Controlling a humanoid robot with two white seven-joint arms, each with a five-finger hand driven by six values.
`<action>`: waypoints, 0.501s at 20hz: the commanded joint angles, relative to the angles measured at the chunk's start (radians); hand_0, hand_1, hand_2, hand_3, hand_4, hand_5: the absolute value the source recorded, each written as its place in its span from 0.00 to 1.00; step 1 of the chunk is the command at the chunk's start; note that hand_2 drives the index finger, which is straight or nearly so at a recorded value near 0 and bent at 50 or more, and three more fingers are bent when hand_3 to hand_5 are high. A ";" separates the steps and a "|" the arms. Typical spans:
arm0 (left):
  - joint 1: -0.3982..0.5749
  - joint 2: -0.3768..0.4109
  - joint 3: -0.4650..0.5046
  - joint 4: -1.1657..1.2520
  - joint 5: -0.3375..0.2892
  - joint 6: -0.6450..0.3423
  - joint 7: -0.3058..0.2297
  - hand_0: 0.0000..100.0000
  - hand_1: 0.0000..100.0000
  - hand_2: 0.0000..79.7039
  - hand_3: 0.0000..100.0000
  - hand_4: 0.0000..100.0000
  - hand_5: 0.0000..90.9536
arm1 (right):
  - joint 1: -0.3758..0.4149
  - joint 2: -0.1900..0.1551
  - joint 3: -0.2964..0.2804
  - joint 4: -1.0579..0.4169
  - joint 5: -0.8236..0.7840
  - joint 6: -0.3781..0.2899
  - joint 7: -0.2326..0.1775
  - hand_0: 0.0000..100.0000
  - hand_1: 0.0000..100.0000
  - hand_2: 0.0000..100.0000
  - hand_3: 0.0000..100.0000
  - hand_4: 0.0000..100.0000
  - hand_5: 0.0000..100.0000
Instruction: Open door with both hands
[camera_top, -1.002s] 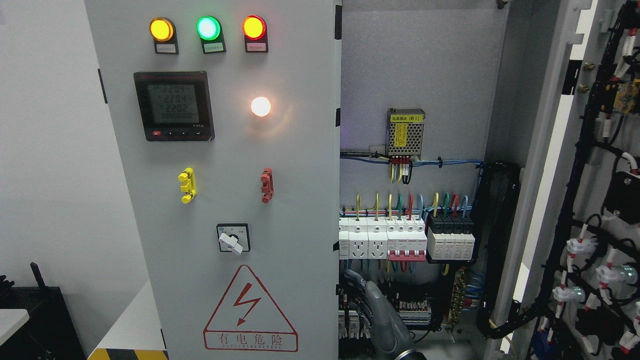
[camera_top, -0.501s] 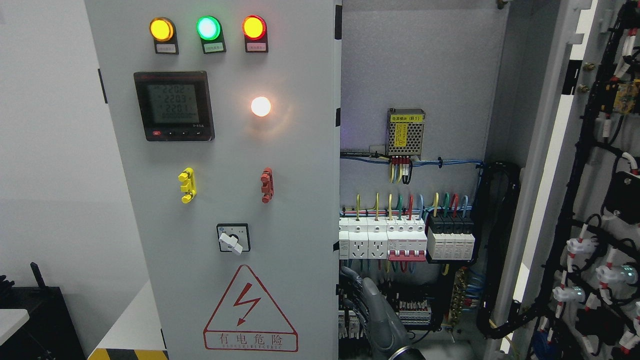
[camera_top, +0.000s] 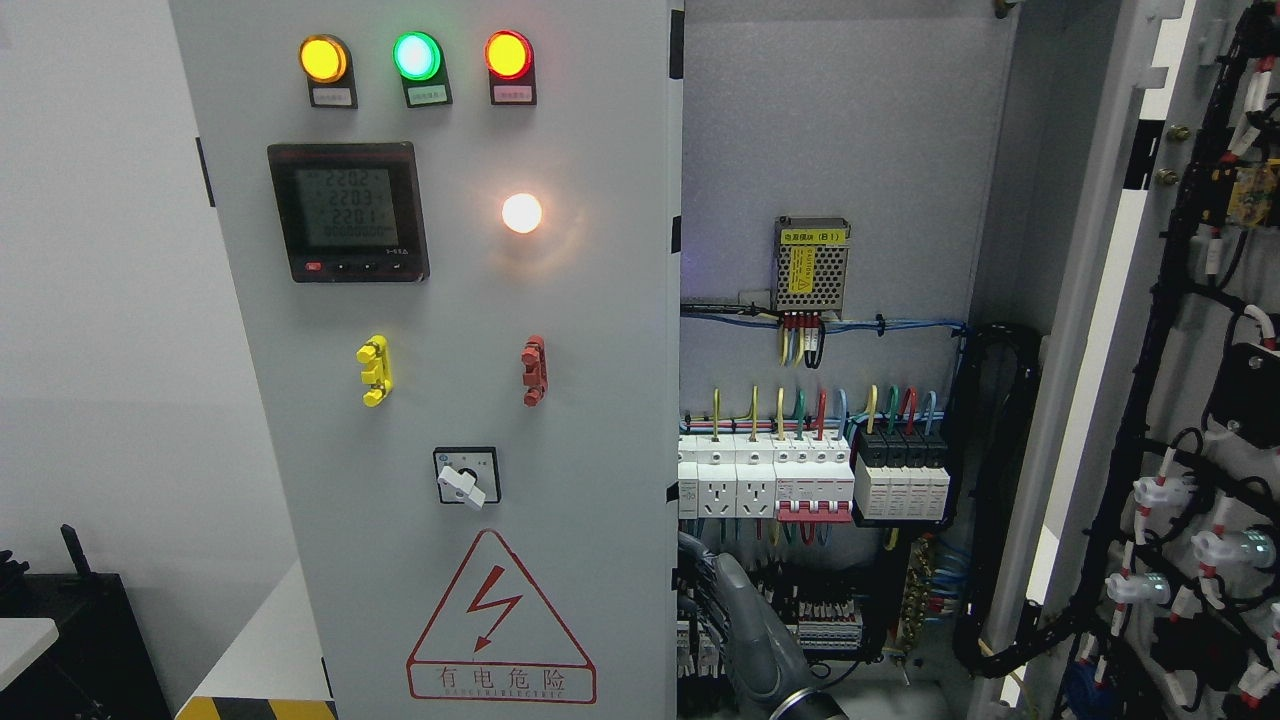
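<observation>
Door (camera_top: 600, 330), left leaf: fills the picture's left half, stands upright with its free edge (camera_top: 672, 450) running vertically, lies just left of the right hand (camera_top: 745, 625) (grip state impossible to tell) rising from the bottom edge.

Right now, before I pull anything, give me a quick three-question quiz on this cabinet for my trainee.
1. True or false: the right cabinet door already stands swung open, with its inside wiring showing.
2. Which indicator lamp is the middle one of the top row on the left cabinet door? A yellow, B green, C red.
3. Fill in: the only robot hand in view, below the row of circuit breakers, is the ____ one.

Key: 1 true; 2 B; 3 right.
</observation>
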 joint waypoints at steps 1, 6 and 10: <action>0.000 -0.034 0.000 0.000 -0.032 0.000 0.001 0.00 0.00 0.00 0.00 0.03 0.00 | -0.006 -0.004 -0.004 0.027 -0.001 -0.003 0.006 0.00 0.00 0.00 0.00 0.00 0.00; 0.000 -0.034 0.000 0.000 -0.032 0.000 0.001 0.00 0.00 0.00 0.00 0.03 0.00 | -0.020 -0.006 -0.007 0.049 -0.002 -0.003 0.012 0.00 0.00 0.00 0.00 0.00 0.00; 0.000 -0.034 0.000 0.000 -0.032 0.000 0.001 0.00 0.00 0.00 0.00 0.03 0.00 | -0.019 -0.006 -0.008 0.047 -0.020 -0.002 0.040 0.00 0.00 0.00 0.00 0.00 0.00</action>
